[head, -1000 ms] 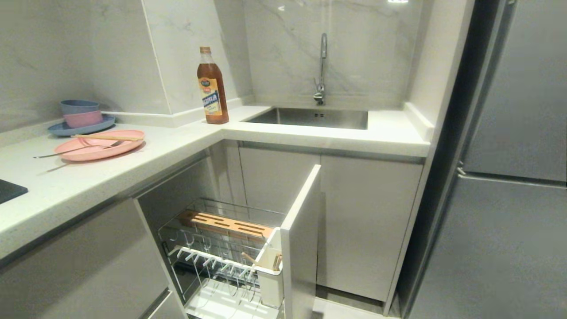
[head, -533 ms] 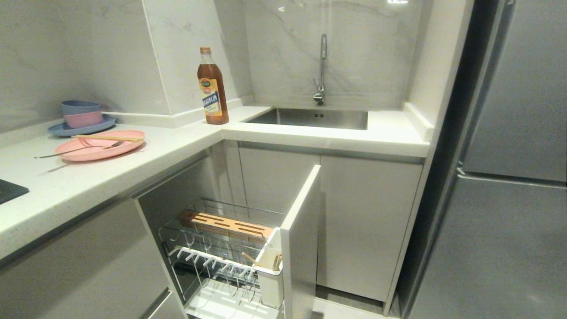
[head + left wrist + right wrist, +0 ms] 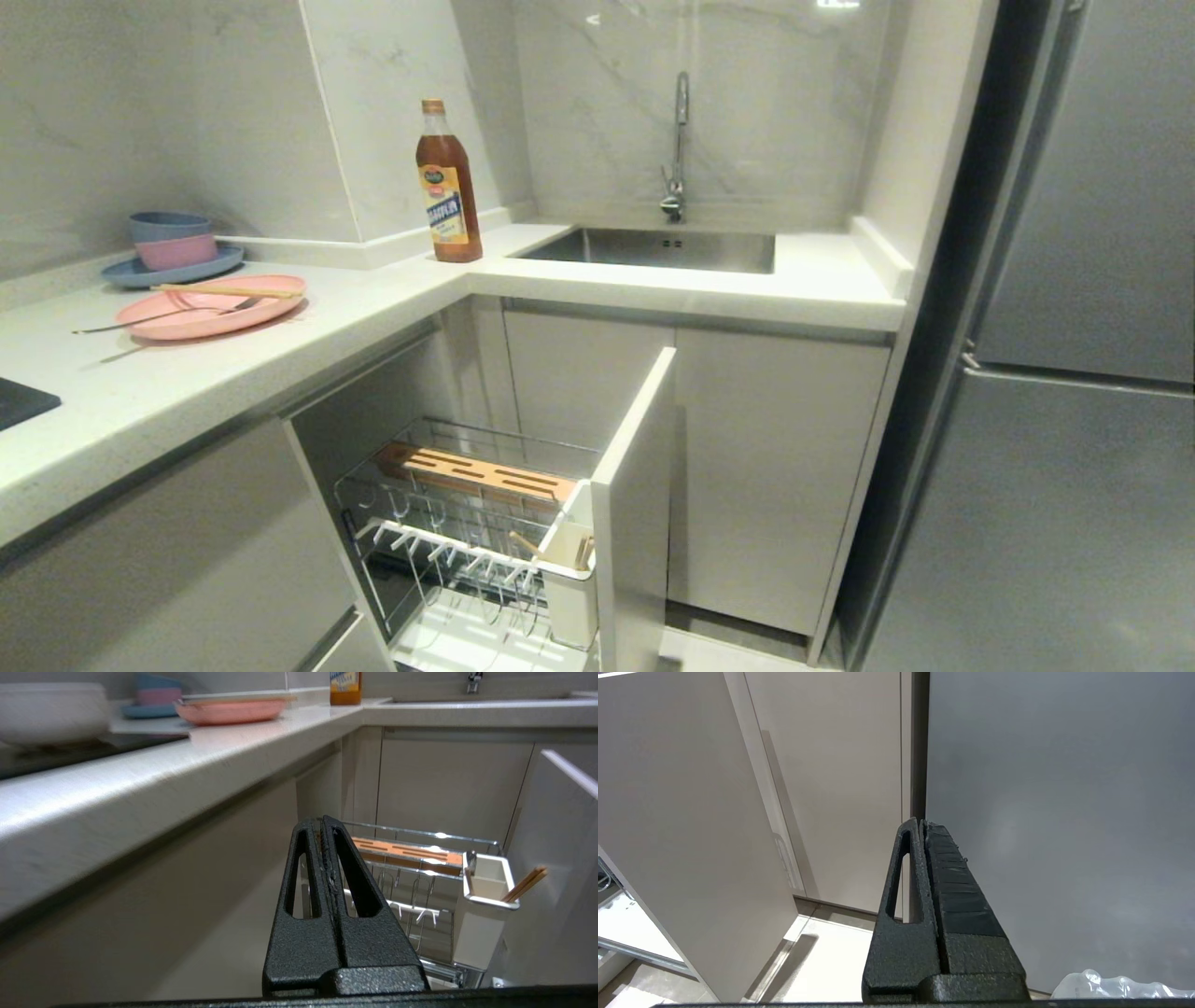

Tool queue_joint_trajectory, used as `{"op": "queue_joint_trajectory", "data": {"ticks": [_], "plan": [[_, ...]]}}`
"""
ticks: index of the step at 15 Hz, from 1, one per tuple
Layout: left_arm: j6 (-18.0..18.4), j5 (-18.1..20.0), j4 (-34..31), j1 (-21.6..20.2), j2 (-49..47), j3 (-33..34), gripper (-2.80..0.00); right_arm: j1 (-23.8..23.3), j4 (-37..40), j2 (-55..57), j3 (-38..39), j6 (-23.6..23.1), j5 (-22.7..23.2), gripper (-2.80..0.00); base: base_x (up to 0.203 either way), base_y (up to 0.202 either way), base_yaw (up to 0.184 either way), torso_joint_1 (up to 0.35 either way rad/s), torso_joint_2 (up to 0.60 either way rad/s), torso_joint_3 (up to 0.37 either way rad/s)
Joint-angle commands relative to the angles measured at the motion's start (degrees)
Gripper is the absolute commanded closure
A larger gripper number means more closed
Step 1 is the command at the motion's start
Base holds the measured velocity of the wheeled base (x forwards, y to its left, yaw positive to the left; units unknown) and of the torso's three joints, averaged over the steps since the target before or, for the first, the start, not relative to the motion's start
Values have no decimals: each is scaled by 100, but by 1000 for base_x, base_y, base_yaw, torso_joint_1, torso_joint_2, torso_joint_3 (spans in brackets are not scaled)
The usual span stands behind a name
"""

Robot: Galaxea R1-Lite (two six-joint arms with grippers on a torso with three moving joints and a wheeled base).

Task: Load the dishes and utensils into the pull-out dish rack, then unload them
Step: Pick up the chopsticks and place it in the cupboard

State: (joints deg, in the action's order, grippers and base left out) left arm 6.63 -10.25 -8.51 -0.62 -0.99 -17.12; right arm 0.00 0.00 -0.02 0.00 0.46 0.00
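Pulled fully out below the bench (image 3: 280, 359): chrome wire dish rack (image 3: 448, 537); up on the bench: pink plate (image 3: 210, 305), chopsticks (image 3: 224, 290) and fork (image 3: 154, 318) lying across it.

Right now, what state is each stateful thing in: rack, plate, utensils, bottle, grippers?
Pull-out dish rack: pulled open, no dishes in its slots.
Pink plate: on the counter, not loaded.
Chopsticks: lying across the plate.
Bottle: upright, capped.
Left gripper: shut, empty.
Right gripper: shut, empty.

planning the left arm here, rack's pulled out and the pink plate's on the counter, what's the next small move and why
Probably raise the shut left gripper toward the pink plate: it sits below the counter edge, holding nothing, and the pull-out dish rack has no dishes.
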Motion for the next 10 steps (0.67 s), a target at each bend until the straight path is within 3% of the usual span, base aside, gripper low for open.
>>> {"op": "queue_joint_trajectory", "data": {"ticks": [1,3,5,8,10], "plan": [[5,32,721,0,93,953,0,0,0,2,0,-2,-2,0,0,0,0,0,0,0],[-61,246,1510,0,97,1664,0,0,0,2,0,-2,0,0,0,0,0,0,0,0],[-396,806,1324,1,99,1715,0,0,0,2,0,-2,-3,0,0,0,0,0,0,0],[-633,928,811,-1,99,1683,0,0,0,2,0,-2,0,0,0,0,0,0,0,0],[-654,964,825,1,99,1685,0,0,0,2,0,-2,-2,0,0,0,0,0,0,0]]}}
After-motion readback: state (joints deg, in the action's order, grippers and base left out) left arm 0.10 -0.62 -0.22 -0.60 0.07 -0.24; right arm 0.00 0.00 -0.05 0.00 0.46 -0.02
